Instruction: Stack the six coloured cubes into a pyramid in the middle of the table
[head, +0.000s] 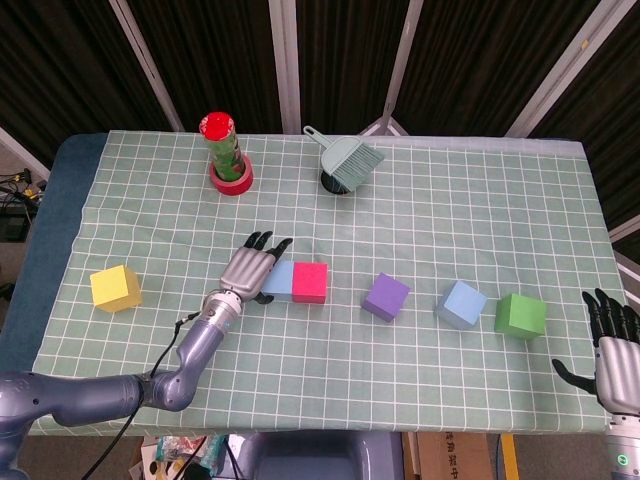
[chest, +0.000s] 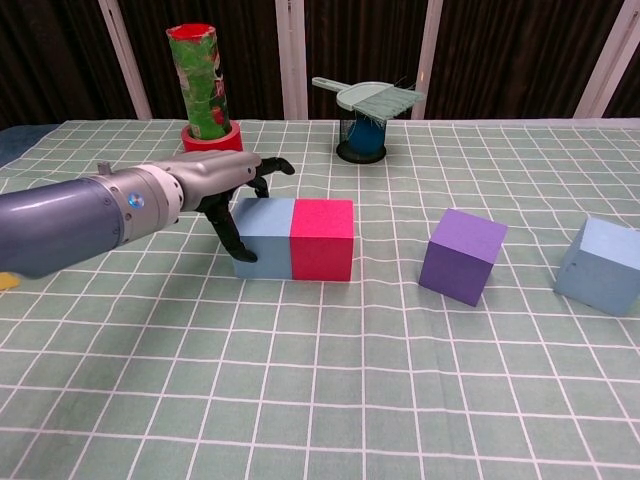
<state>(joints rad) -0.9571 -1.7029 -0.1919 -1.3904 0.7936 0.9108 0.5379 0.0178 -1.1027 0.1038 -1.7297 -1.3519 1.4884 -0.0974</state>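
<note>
table (head: 480, 200): covered with a green checked cloth, seen from above in the head view and from low in front in the chest view.

left hand (head: 250, 268): lies low over the cloth, fingers spread and reaching past the left side of a light blue cube (head: 280, 280); the thumb rests against the cube's left front edge in the chest view, the other fingers arch over its top rear corner. it pushes against the cube rather than grasping it; nothing is held.

red cube (head: 310, 282): touching the right face of that light blue cube, the two forming a flush pair slightly left of the table's middle.

purple cube (head: 386, 297): to the right of the pair, apart from it, turned at an angle.

second light blue cube (head: 462, 304): further right, also angled, just beside the green cube (head: 521, 316), which sits near the right edge.

yellow cube (head: 115, 288): alone near the left edge, well apart from the others.

right hand (head: 615, 345): above the lower right corner of the table, fingers apart and upright, holding nothing.

other items: green canister with red lid (head: 223, 145) standing in a red tape roll (head: 231, 180) at the back left; a teal dustpan brush (head: 350, 160) resting on a dark cup (chest: 361, 140) at the back centre.
</note>
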